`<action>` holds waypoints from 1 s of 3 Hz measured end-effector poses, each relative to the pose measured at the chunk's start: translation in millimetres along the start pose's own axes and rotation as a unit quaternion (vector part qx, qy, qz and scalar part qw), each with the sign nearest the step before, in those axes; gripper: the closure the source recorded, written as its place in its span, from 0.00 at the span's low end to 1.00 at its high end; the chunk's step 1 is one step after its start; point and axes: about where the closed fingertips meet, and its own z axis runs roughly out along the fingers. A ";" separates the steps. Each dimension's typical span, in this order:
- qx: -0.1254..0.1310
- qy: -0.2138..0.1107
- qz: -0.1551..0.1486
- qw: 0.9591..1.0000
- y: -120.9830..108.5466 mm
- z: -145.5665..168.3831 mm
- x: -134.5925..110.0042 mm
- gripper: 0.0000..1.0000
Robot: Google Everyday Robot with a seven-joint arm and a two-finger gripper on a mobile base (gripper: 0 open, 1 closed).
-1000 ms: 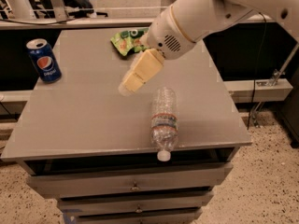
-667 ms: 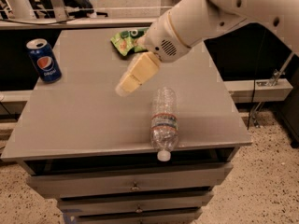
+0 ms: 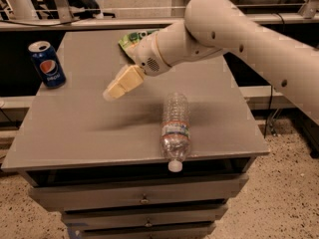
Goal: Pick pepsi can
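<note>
1. Pepsi can: dark blue with a silver top, standing upright at the table's far left corner, close to the left edge. The round red-white-blue Pepsi logo is facing the room; the white lettering beside it is running up the side and is too small to read. Nothing is touching the can.
2. Gripper: cream-coloured, hanging above the table's middle and pointing down and to the left, toward the can's side of the table but well apart from it. Its two fingers are spread wide apart and gripping nothing.
3. Arm: white and thick-jointed, reaching in from the upper right over the far half of the table.
4. Clear plastic bottle: lying on its side near the front edge, to the right of the gripper. Its white cap is jutting out past the table's front edge. A label band with an orange stripe is wrapping its middle; the print is not legible.
5. Green snack bag: lying at the far edge, partly hidden behind the arm; its writing is unreadable.
6. Table: grey, flat-topped, carrying all of the above.
7. Drawers: grey, stacked below the tabletop, each showing a small central pull.
</note>
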 end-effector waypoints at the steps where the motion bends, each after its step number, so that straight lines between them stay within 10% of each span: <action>1: -0.009 -0.043 0.003 0.999 -19.3 40.3 -4.9 0.00; 3: -0.030 -0.113 -0.006 0.993 -40.8 109.8 -39.9 0.00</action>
